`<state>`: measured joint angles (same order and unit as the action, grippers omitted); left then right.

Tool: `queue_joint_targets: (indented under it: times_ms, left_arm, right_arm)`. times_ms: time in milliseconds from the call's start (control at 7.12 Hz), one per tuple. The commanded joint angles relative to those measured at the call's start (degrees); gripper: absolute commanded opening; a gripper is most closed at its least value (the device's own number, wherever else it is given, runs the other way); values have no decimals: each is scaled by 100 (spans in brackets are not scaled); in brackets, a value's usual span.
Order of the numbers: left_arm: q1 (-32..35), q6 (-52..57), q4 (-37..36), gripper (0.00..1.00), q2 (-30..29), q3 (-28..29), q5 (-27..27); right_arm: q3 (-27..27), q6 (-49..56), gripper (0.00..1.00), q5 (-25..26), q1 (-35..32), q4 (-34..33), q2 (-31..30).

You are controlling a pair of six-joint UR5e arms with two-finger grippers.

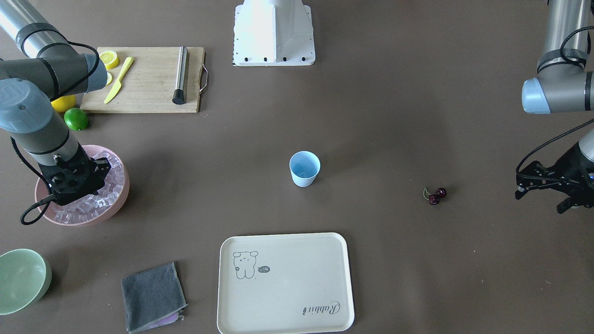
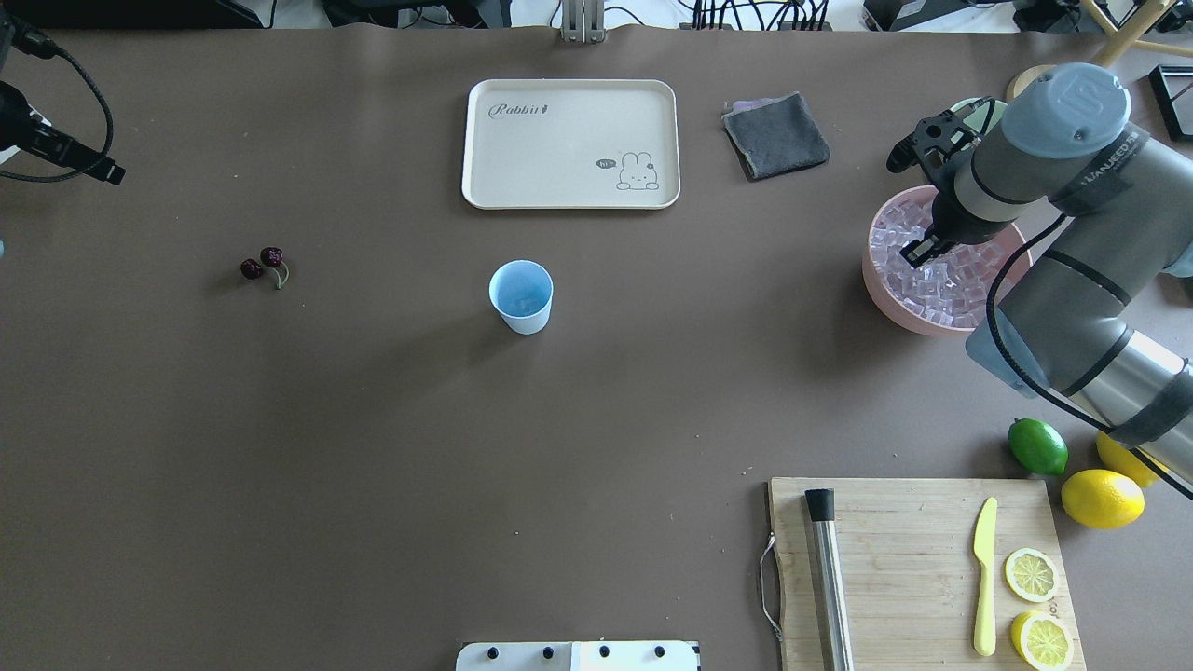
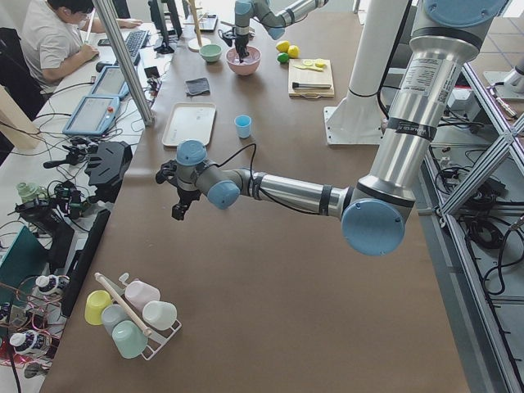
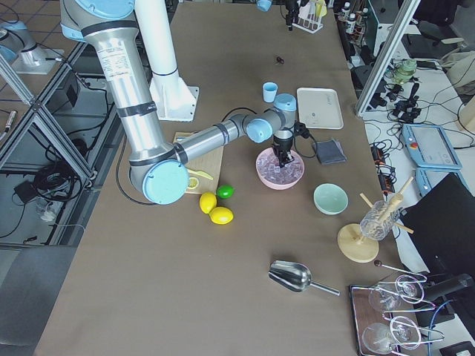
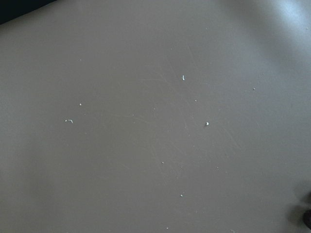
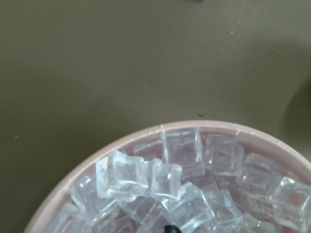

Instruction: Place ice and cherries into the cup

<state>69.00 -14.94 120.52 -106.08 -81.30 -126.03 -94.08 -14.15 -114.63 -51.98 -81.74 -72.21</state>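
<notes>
The light-blue cup [image 1: 305, 169] stands upright and empty mid-table, also in the overhead view [image 2: 521, 296]. The cherries [image 1: 436, 195] [image 2: 261, 264] lie on the table on my left side, about level with the cup. The ice [image 2: 941, 280] fills a pink bowl [image 1: 113, 211]. My right gripper [image 2: 918, 252] is over the heap, its tips close together above the cubes [image 6: 180, 194]. No cube sits between them. My left gripper [image 1: 540, 200] is open and empty, beyond the cherries near the table's left end.
A cream tray [image 1: 285, 283], a grey cloth [image 1: 153, 297] and a pale green bowl [image 1: 23, 278] lie along the far edge. A cutting board [image 1: 148, 79] with a yellow knife, lemon slices and a metal rod sits near my base. A lime [image 1: 75, 118] lies beside it.
</notes>
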Motion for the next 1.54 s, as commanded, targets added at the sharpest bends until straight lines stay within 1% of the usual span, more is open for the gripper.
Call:
queue_joint_targets:
  times_ms: [0,140,281,421,843,983,1123,1404]
  left_arm:
    - [-36,0,-2,98,-9,0,9]
    - [-45,0,6,98,-10,0,9]
    - [-36,0,-2,98,-18,0,26]
    - [-45,0,6,98,-10,17,44]
    - [-71,-9,191,98,8,114,44]
    - [-80,-209,209,98,8,106,44]
    - [-123,-237,331,98,8,114,70]
    - [-141,-237,463,98,8,246,88]
  right_arm:
    - [4,0,0,2,-13,0,5]
    - [21,8,0,11,-13,0,5]
    - [65,43,82,11,-5,0,13]
    - [31,43,98,-6,-13,-9,14]
    - [4,61,99,-42,-22,-35,14]
    - [65,61,99,37,91,-18,-13]
    - [-13,44,99,-23,101,-44,5]
    - [-14,61,99,-33,92,-27,-48]
